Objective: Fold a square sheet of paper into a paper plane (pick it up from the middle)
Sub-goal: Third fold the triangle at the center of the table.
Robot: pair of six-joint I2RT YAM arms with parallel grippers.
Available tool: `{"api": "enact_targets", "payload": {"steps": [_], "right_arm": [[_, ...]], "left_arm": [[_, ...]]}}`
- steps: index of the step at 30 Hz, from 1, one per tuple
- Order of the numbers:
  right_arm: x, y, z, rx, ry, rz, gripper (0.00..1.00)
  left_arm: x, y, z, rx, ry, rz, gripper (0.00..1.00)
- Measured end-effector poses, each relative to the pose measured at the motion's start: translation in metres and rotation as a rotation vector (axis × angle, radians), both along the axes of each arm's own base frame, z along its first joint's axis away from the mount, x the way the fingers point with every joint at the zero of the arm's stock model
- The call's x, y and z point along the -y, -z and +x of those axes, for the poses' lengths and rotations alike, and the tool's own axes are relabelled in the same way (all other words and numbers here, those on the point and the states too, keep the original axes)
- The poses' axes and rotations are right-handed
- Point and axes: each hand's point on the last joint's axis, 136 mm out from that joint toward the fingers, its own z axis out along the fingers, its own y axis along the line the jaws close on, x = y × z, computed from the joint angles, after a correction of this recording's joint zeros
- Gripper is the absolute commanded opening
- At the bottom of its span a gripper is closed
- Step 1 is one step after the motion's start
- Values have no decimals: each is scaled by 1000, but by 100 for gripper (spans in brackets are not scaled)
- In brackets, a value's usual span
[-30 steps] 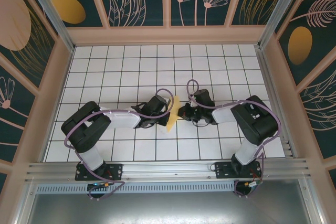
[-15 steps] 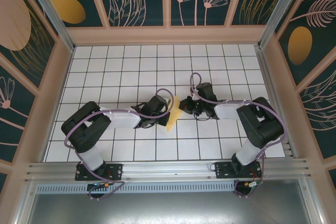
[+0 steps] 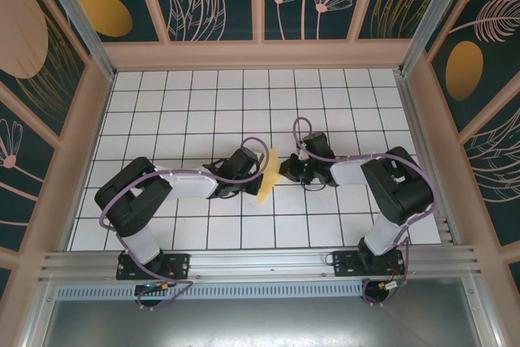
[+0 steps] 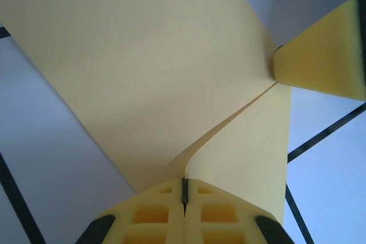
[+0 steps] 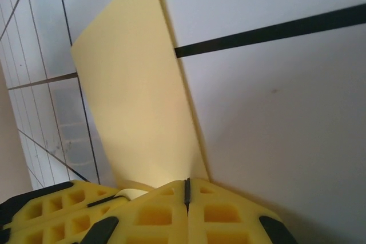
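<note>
The square sheet of paper [image 3: 268, 176] is yellow and folded into a narrow pointed shape, standing partly on edge between the two grippers. In the left wrist view its two flaps [image 4: 143, 72] meet at a crease that runs into my left gripper [image 4: 184, 190], which is shut on the paper. My left gripper [image 3: 257, 174] sits at the paper's left side. My right gripper [image 3: 281, 171] is shut, its tip against the paper's right edge. One of its fingertips [image 4: 326, 50] touches the paper. In the right wrist view the paper [image 5: 137, 101] rises just ahead of the shut right gripper [image 5: 186, 186].
The white gridded table [image 3: 325, 111] stretches around the arms, with raised walls [image 3: 260, 54] on three sides and a metal rail [image 3: 260, 262] at the near edge. The left gripper's yellow fingers [image 5: 51, 210] show low left in the right wrist view.
The right gripper drew away toward the far side, then came back against the paper's right edge. The left arm and the paper stayed put.
</note>
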Motion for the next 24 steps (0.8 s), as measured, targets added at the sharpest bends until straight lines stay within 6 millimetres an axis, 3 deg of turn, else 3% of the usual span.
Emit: {"api": "enact_targets", "payload": {"steps": [8, 15, 20, 24], "right_arm": [[-7, -42, 3, 87, -3, 73, 0], [-25, -27, -38, 23, -68, 72, 0], [-28, -25, -38, 18, -62, 79, 0], [-27, -12, -38, -10, -58, 64, 0]], "left_arm": [[-1, 0, -1, 6, 3, -12, 1], [-1, 0, -1, 10, 2, -16, 1], [-1, 0, -1, 10, 2, -15, 1], [-1, 0, -1, 10, 2, -15, 2]]}}
